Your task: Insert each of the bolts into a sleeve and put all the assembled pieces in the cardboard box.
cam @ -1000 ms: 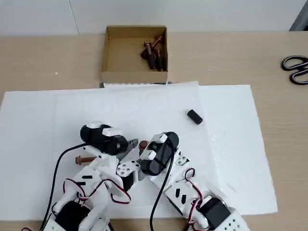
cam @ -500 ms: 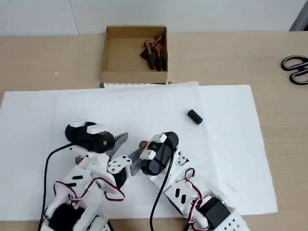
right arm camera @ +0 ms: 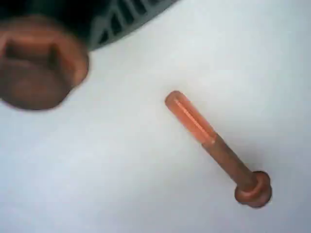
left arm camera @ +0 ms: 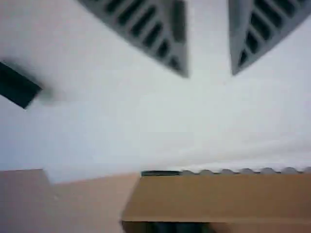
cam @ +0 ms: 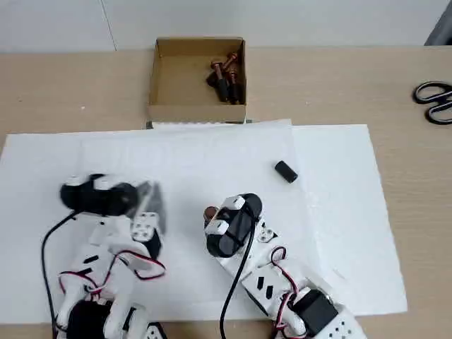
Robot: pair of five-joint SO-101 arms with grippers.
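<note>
Paper (cam: 339, 233) covers the near half of the table (cam: 70, 85) in the high view, and the box (cam: 161, 78) stands just beyond it at twelve o'clock. Inside, the assembled pieces (cam: 226, 76) lie against its three-o'clock wall. One black sleeve (cam: 285, 171) lies alone on the paper, at about five o'clock from the box and one o'clock from the right arm (cam: 236, 226). Scissors (cam: 434, 99) rest on bare table at the two-o'clock edge. The left arm (cam: 99, 199) is at eight o'clock and the right arm at six, well apart. The right gripper (cam: 215, 219) is clamped on the held bolt (cam: 210, 212), whose copper head peeks out at the arm's ten o'clock. In the left wrist view, the left gripper (left arm camera: 208, 68) hangs over bare paper, jaws parted with nothing between them. The sleeve lies off to one side and the box wall beyond the paper's edge. In the right wrist view, the held bolt's head looms close beside a ribbed jaw. The loose bolt (right arm camera: 214, 145) lies flat on the paper, apart from it, with its head at the far end.
</note>
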